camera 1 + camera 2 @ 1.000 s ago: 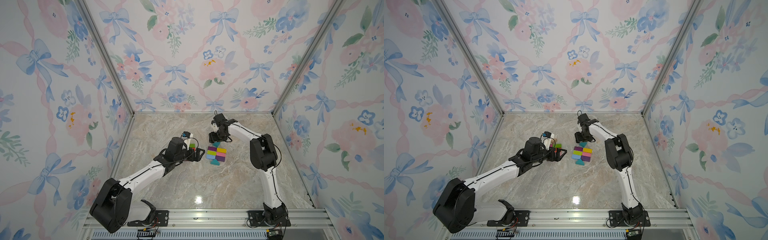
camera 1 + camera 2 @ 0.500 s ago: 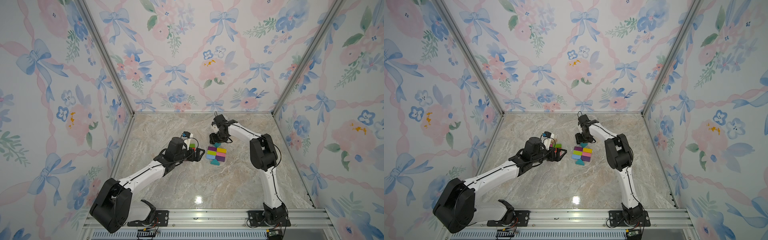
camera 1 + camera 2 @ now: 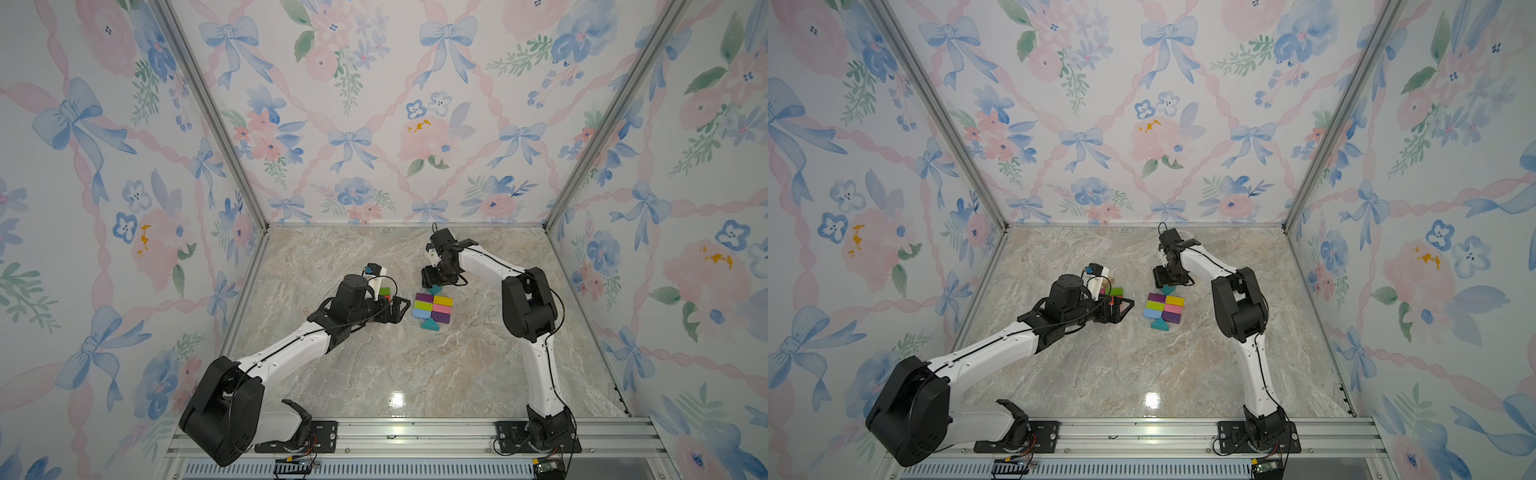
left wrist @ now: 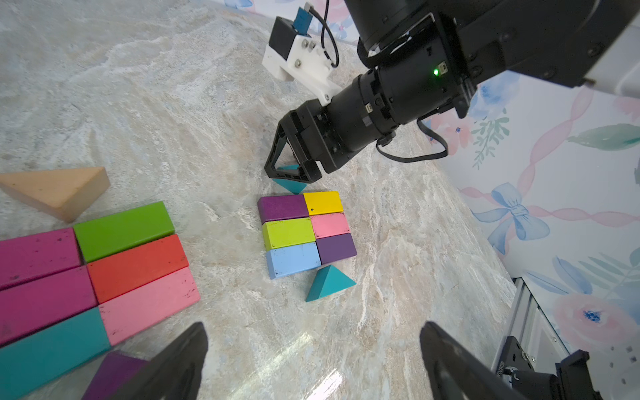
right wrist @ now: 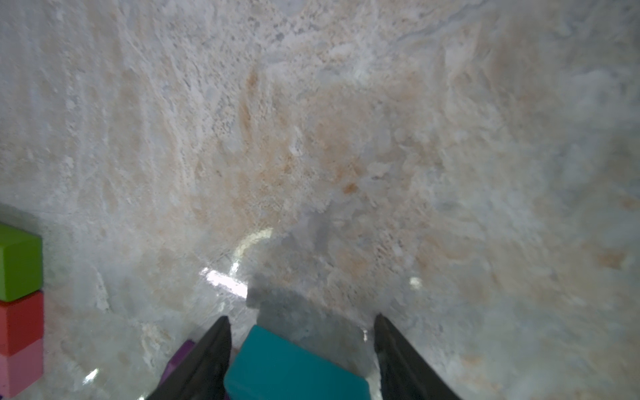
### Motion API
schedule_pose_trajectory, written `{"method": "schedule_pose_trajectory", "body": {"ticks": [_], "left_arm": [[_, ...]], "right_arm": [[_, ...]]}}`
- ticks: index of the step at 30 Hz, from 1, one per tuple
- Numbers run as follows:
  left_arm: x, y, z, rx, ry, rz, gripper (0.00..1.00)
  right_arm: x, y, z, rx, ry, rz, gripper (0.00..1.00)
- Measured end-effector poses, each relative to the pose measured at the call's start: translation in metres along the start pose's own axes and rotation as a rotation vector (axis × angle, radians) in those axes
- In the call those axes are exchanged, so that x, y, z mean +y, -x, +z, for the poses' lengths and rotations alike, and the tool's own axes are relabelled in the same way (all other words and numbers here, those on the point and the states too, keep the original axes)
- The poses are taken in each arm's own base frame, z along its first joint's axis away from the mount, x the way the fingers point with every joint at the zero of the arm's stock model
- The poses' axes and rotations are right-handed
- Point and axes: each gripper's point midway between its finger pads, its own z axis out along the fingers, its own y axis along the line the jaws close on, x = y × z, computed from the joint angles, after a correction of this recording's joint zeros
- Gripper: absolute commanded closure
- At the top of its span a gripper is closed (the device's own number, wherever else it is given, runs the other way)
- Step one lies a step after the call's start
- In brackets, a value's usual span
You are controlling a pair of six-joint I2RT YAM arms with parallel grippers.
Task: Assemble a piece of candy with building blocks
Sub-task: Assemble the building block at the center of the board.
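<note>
A flat two-by-three grid of building blocks (image 3: 432,307) (image 3: 1163,306) (image 4: 304,232) lies mid-table: purple, yellow, lime, pink, blue and purple. A teal triangular prism (image 3: 430,325) (image 4: 329,282) lies against the grid's near end. At the far end, my right gripper (image 3: 432,282) (image 3: 1163,282) (image 4: 291,173) (image 5: 302,318) is part open around a second teal prism (image 4: 290,185) (image 5: 294,367), low over the table beside the purple and yellow blocks. My left gripper (image 3: 401,309) (image 3: 1127,305) (image 4: 313,332) stands wide open and empty, left of the grid.
Spare blocks lie by the left gripper: green (image 4: 123,230), red (image 4: 136,266), pink (image 4: 149,304), magenta (image 4: 38,256), teal (image 4: 52,349), purple (image 4: 114,374) and a tan prism (image 4: 55,190). Floral walls close in three sides.
</note>
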Motion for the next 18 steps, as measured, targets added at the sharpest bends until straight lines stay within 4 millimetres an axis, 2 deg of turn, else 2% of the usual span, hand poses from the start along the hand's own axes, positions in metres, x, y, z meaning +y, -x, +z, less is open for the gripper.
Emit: {"method": "schedule_pose_trajectory", "body": {"ticks": [10, 15, 18], "left_arm": [[0.000, 0.000, 0.000, -0.001, -0.001, 0.000, 0.02], [0.000, 0.000, 0.000, -0.001, -0.001, 0.000, 0.02], [0.003, 0.004, -0.002, -0.018, 0.024, 0.000, 0.02]], "right_arm": [[0.003, 0.006, -0.017, -0.028, 0.008, -0.003, 0.33], [0.009, 0.014, -0.036, -0.066, 0.033, -0.006, 0.33], [0.012, 0.018, -0.053, -0.112, 0.057, -0.005, 0.27]]}}
